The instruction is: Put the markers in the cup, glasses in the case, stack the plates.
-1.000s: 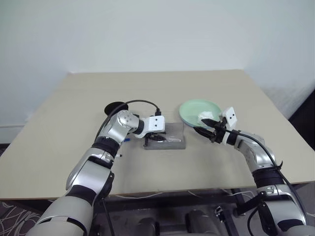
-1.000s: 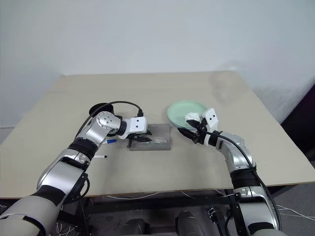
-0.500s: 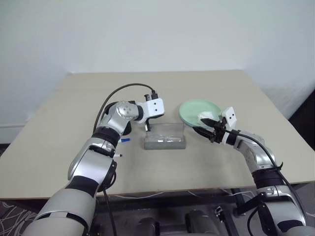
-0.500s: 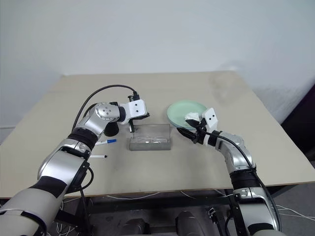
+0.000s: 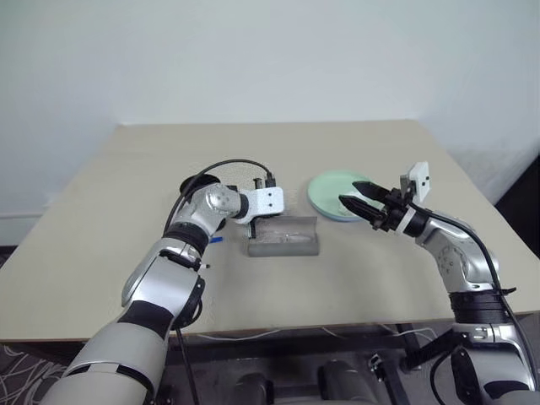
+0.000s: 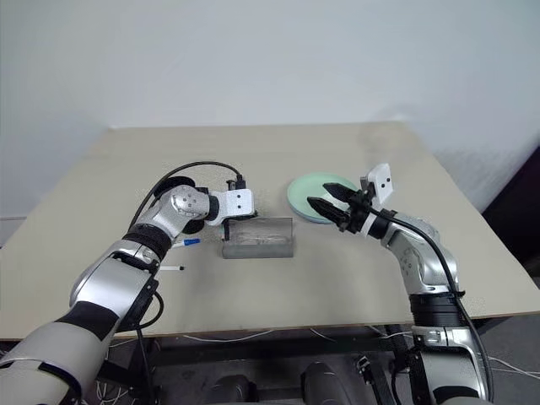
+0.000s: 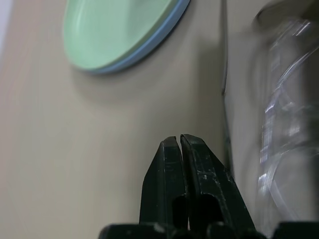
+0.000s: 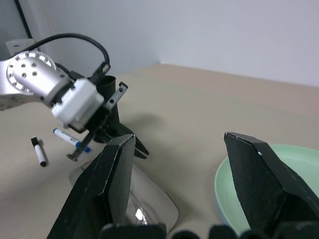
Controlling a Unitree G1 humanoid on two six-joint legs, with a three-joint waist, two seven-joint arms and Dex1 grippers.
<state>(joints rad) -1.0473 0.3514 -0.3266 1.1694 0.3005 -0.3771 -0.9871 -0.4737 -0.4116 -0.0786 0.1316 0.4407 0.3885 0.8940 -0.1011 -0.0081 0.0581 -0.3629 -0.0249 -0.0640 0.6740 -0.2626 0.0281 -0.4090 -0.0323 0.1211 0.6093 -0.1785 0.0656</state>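
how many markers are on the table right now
2: the blue-capped white marker and the dark-capped white marker both lie on the tan table, beside the left arm and the black cup.

Beige table (image 6: 354,278), matte top, approx. square. On it, near the middle: the grey case (image 6: 257,246) with its clear lid up. Just left of the case lie two markers, one w/ blue cap (image 6: 187,242), one w/ dark cap (image 6: 171,268), both flat and apart from each other. Behind them stands the black cup (image 6: 171,184). Right of the case: mint green plate (image 6: 310,192) stacked on the light blue one.
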